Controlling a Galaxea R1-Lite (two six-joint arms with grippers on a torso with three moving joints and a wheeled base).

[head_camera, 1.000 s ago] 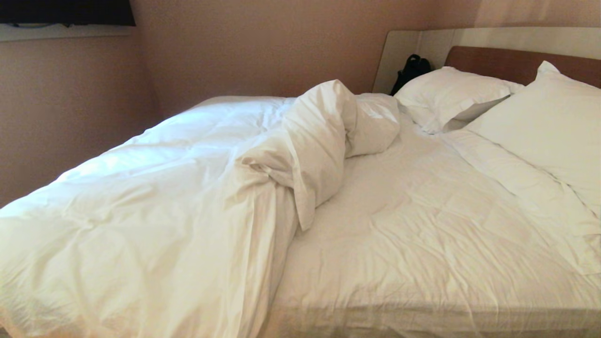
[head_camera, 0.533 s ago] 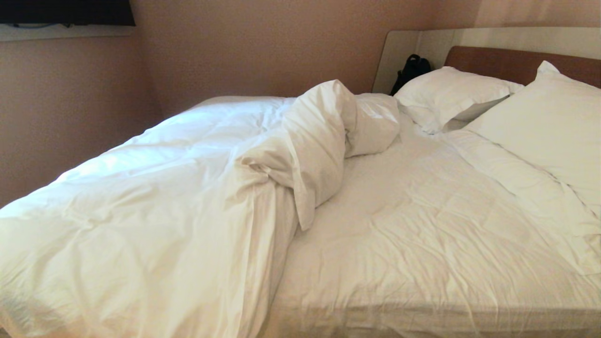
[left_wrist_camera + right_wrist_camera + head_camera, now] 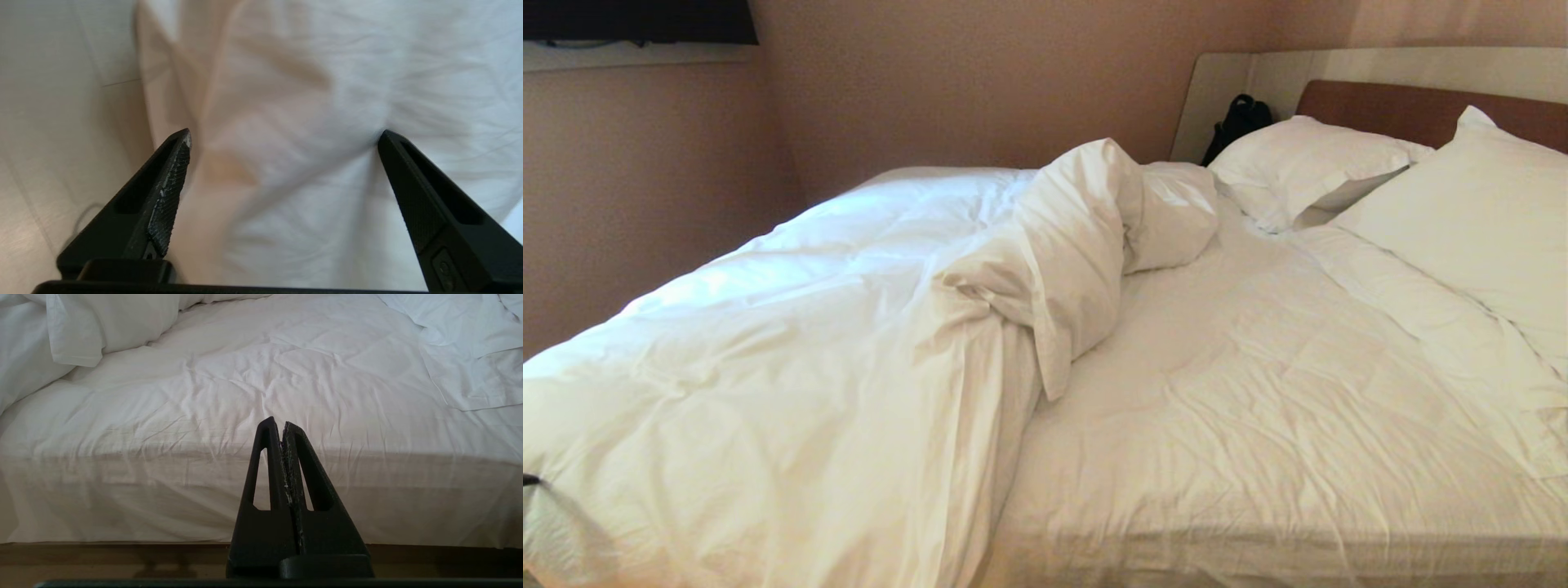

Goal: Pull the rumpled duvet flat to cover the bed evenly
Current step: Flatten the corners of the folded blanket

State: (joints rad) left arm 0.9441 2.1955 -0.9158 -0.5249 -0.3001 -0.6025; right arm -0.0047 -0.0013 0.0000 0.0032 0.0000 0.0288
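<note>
Duvet (image 3: 792, 359) bunched over bed (image 3: 1258, 425), left claw (image 3: 286, 139) spread wide near its hanging edge, right claw (image 3: 282, 424) closed, empty, parked before the bed

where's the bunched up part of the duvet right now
In the head view the duvet's rolled-up ridge runs across the middle of the bed, just left of the far pillow.
</note>
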